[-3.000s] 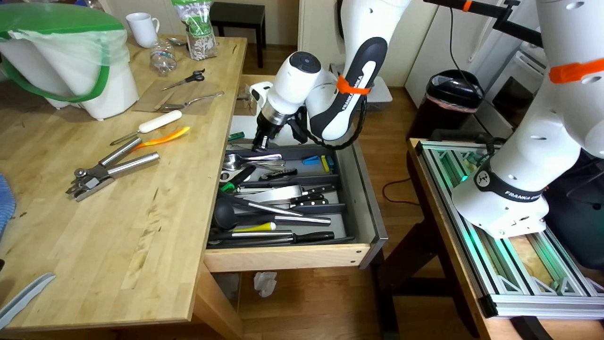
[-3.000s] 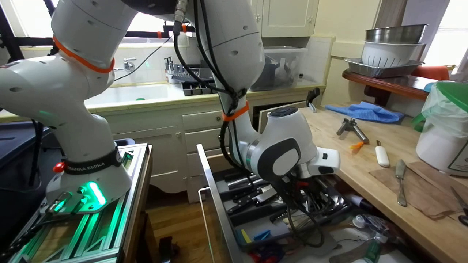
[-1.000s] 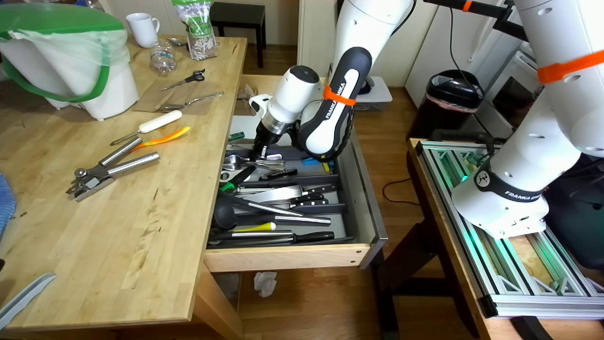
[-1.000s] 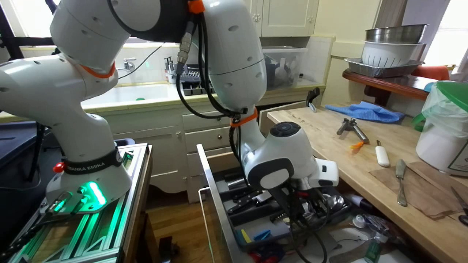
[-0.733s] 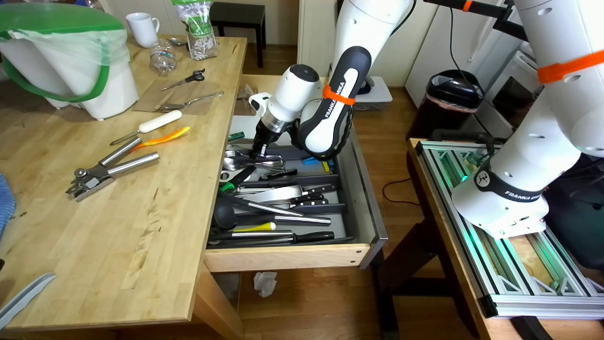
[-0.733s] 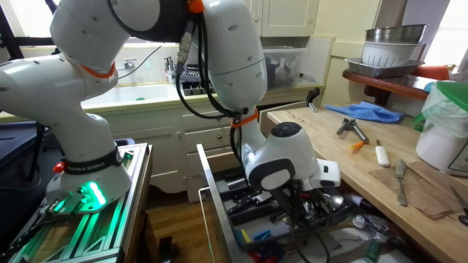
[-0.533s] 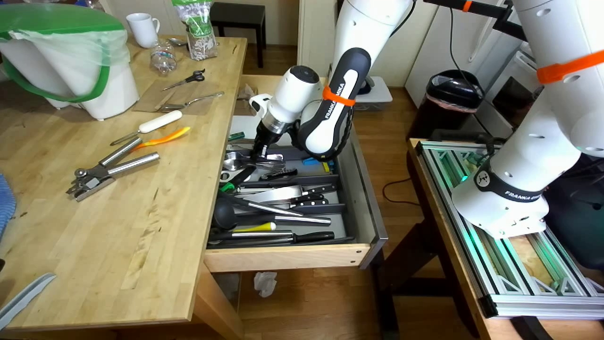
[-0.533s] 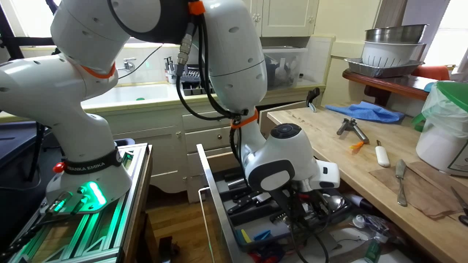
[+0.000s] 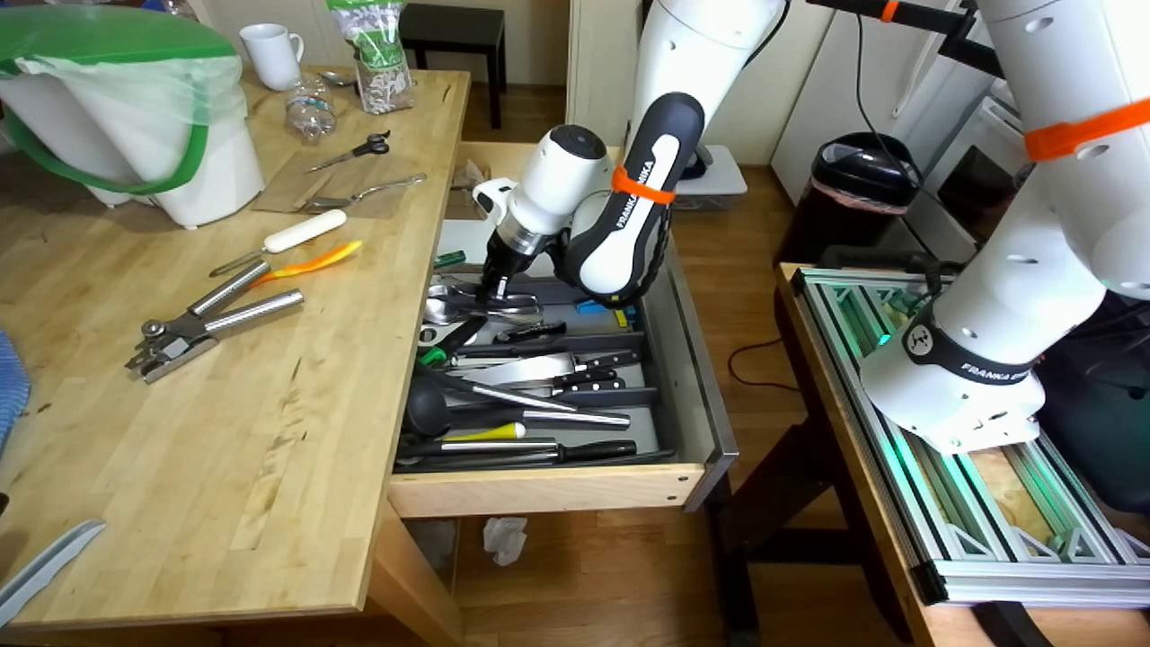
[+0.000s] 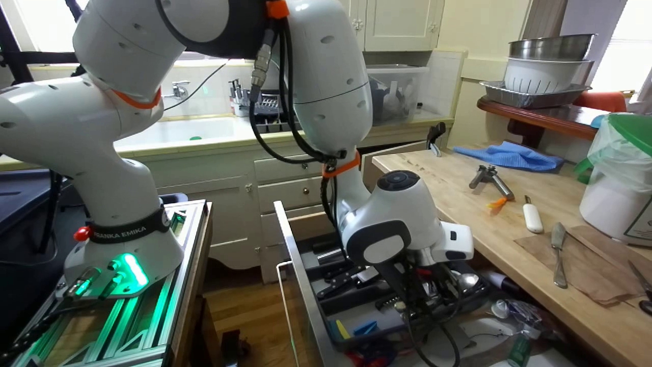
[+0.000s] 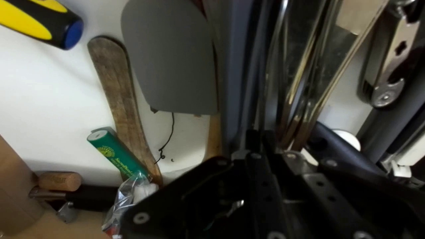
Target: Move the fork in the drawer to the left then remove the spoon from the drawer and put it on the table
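Lower than three seconds ago, the smooth white arm point(image 10: 331, 86) has sunk over the drawer point(image 9: 548, 491), bringing its black hand point(image 11: 259, 136) down to the metal cutlery point(image 9: 521, 311). Pale planks with visible grain and dark flecks form the bench point(image 9: 225, 467), which stands alongside the drawer. Pulled out, the drawer shows a flat pale-wood side, a grey face and a white rear section point(image 9: 465, 235). On the bench sits a green-lidded white bucket point(image 9: 229, 171) with a wrinkled, see-through liner point(image 9: 162, 81). Dark grey and straight-walled, a tray point(image 9: 611, 343) fills much of the drawer; one compartment holds the metal cutlery, the next holds knives point(image 9: 539, 367) with black handles, and beyond that lies a rounded black ladle point(image 9: 427, 409). The hand's fingertips are pressed together; whether a thin handle is caught between them cannot be told. Within the rear section lie a flat grey blade point(image 11: 169, 59) and a grained wooden stick point(image 11: 114, 79). Steel and shiny, a spoon point(image 10: 467, 280) lies in the cutlery compartment, close by the hand; which piece is the fork cannot be made out. Smaller still, a green cylinder point(image 11: 116, 154) overlaps the stick, with a brown cork point(image 11: 59, 181) near it.
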Robot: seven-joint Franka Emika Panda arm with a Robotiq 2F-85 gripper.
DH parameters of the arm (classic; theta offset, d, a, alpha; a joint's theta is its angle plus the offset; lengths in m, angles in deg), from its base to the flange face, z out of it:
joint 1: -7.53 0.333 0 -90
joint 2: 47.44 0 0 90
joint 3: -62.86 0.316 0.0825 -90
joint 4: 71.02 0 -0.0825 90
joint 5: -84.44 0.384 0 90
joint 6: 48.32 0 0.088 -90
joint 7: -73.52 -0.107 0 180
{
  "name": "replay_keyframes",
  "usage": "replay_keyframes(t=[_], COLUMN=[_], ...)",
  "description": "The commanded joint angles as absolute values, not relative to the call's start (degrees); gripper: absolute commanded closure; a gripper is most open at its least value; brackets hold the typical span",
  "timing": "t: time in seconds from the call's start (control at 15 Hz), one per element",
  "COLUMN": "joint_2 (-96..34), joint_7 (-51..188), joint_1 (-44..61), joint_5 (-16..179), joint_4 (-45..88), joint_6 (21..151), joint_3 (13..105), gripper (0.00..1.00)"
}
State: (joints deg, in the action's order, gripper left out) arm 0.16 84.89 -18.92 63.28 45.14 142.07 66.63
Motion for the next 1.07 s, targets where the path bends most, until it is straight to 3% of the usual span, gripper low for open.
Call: replay_keyframes(t=[0.0, 0.13, 0.6, 1.0], joint_2=[-7.7, -11.0, -5.9, -3.2], joint_7=[84.2, 85.1, 89.9, 98.2], joint_1=[-15.3, -16.6, -41.1, -47.7], joint_5=[66.7, 66.6, 64.7, 72.4], joint_4=[50.1, 51.9, 53.0, 52.4], joint_6=[137.9, 136.5, 130.9, 120.8], joint_3=[65.0, 67.7, 99.1, 104.9], gripper=[0.99, 0.99, 0.99, 0.99])
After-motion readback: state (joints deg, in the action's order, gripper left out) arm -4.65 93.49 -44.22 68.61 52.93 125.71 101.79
